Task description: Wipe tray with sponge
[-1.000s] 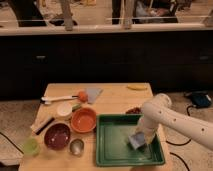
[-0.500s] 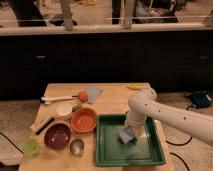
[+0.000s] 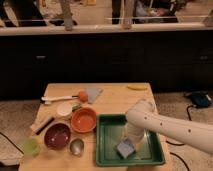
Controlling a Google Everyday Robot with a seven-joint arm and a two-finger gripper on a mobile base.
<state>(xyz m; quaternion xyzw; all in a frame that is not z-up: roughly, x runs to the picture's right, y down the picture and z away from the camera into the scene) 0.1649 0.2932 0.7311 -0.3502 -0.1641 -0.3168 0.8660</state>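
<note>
- I am seeing the orange bowl [image 3: 83, 120] sitting up and to the left of the gripper [image 3: 131, 139], beside the tray [image 3: 107, 136].
- The sponge [image 3: 125, 148] is at the lower end of the gripper, slightly to its left.
- The gripper is pointing down into the tray's middle; I cannot tell whether it is clamping the sponge.
- The white arm [image 3: 170, 127] is running off to the gripper's right.

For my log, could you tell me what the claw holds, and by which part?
The claw, low over the tray, meets the sponge at its top; an actual grip cannot be told.
</note>
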